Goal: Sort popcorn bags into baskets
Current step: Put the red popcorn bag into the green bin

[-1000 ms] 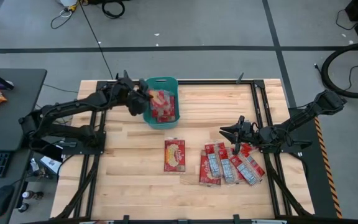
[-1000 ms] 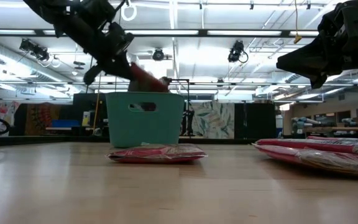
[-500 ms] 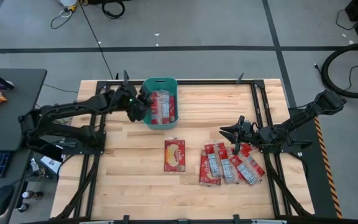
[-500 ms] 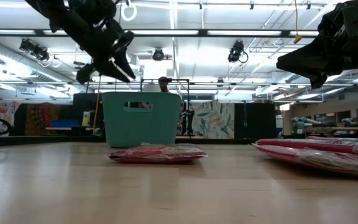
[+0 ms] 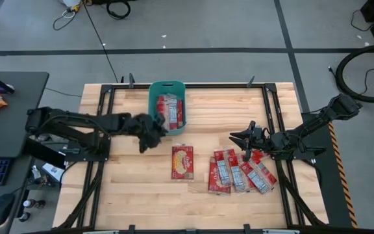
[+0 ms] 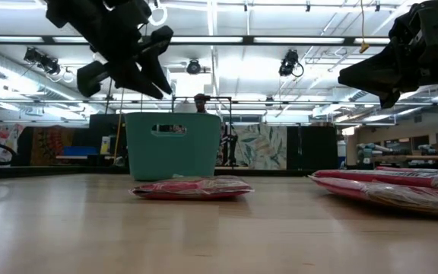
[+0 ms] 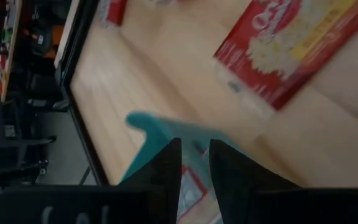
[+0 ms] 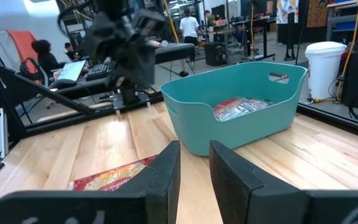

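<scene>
Overhead, the left pincer [image 5: 147,138] blurred beside the tub [image 5: 154,107], apparently empty and slightly parted, while the right pincer's [image 5: 237,138] narrow gap held nothing.

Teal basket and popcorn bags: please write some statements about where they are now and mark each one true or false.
1. The teal basket holds popcorn bags. True.
2. One popcorn bag lies alone between the basket and the group of bags. True.
3. The left claw holds a popcorn bag. False: it carries nothing and is beside the basket, above the table.
4. The basket lies tipped on its side. False: it stands upright.
5. The right claw is above the basket. False: it hovers near the group of bags.
</scene>
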### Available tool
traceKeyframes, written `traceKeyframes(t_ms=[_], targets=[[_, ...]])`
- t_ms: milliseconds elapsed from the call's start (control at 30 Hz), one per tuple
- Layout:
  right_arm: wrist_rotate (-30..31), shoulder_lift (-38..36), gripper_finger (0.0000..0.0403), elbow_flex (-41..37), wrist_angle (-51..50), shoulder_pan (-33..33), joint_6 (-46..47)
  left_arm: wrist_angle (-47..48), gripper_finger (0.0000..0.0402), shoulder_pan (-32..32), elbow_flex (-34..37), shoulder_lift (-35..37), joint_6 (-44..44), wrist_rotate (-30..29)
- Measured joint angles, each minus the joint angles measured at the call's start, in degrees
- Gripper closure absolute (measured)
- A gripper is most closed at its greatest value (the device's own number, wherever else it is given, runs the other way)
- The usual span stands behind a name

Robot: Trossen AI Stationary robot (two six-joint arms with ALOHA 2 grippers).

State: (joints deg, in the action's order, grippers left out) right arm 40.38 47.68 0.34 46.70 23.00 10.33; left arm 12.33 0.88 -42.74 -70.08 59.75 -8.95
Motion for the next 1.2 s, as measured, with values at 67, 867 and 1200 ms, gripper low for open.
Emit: traceKeyframes(t_ms=[67,867,1200], targets=[[0.0,0.0,0.0313,0.0,0.0,0.0,0.0,-0.8,0.0313,-2.7,0.0,-1.6,-0.6,-1.8],[0.0,0.0,0.0313,0.0,0.0,0.0,0.0,-10.9,0.0226,-17.0,0.0,-25.7,9.7,-9.5],[0.0,0.0,0.0313,0.0,0.0,0.0,0.0,-19.9,0.0226,-16.8,-0.2,-31.0,17.1,-10.0]])
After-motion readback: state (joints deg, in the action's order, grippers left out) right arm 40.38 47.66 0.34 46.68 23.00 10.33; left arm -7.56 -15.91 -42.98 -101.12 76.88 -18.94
